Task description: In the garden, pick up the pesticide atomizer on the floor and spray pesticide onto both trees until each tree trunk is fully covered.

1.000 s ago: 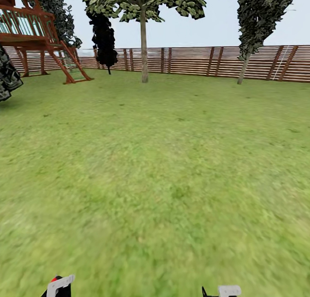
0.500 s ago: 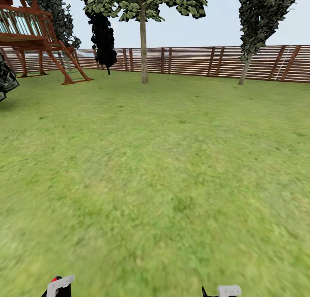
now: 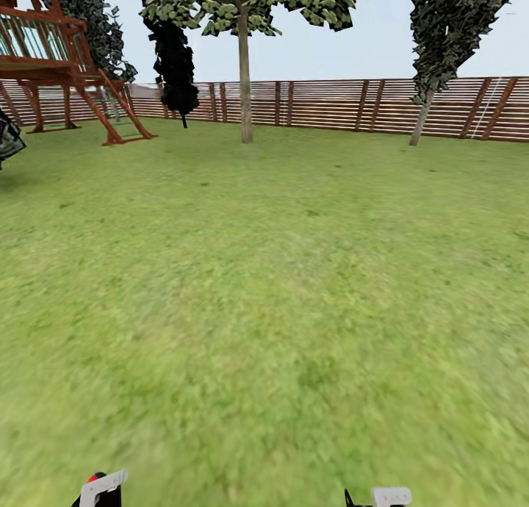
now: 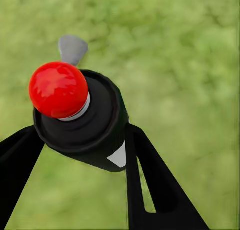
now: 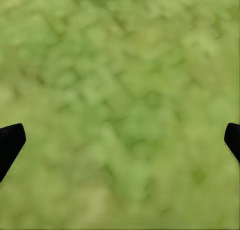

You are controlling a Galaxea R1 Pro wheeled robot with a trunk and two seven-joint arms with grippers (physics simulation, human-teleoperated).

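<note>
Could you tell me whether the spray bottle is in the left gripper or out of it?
In: the spray bottle sits between its dark jaws.

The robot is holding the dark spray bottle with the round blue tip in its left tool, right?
Not quite: the tip is red, not blue. The left wrist view shows the dark spray bottle with a round red tip held between the black fingers of the left tool.
</note>
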